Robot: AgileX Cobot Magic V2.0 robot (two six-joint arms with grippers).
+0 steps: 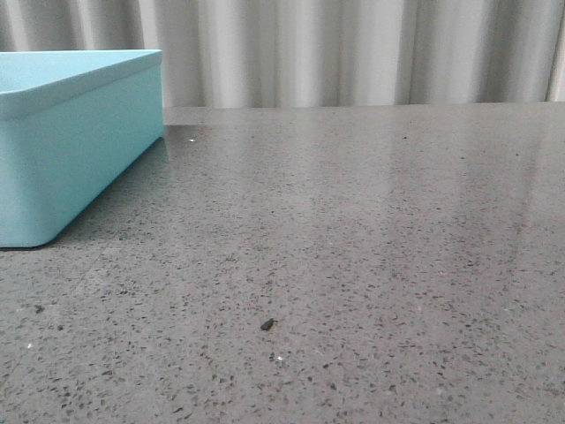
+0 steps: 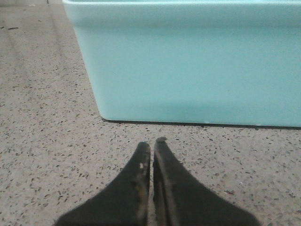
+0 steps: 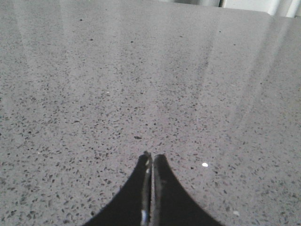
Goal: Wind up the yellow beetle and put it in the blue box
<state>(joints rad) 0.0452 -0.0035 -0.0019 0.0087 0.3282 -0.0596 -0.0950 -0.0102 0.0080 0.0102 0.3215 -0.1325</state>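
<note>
The blue box (image 1: 62, 168) stands at the left of the table in the front view, its inside hidden. It also fills the left wrist view (image 2: 197, 66), close in front of my left gripper (image 2: 152, 143), which is shut and empty just above the table. My right gripper (image 3: 152, 156) is shut and empty over bare stone. The yellow beetle is out of view in every frame. Neither gripper shows in the front view.
The grey speckled stone table (image 1: 353, 247) runs to a far edge before a pale pleated curtain (image 1: 353, 53). A small dark speck (image 1: 267, 324) lies near the front middle. A white speck (image 3: 204, 165) lies beside my right gripper.
</note>
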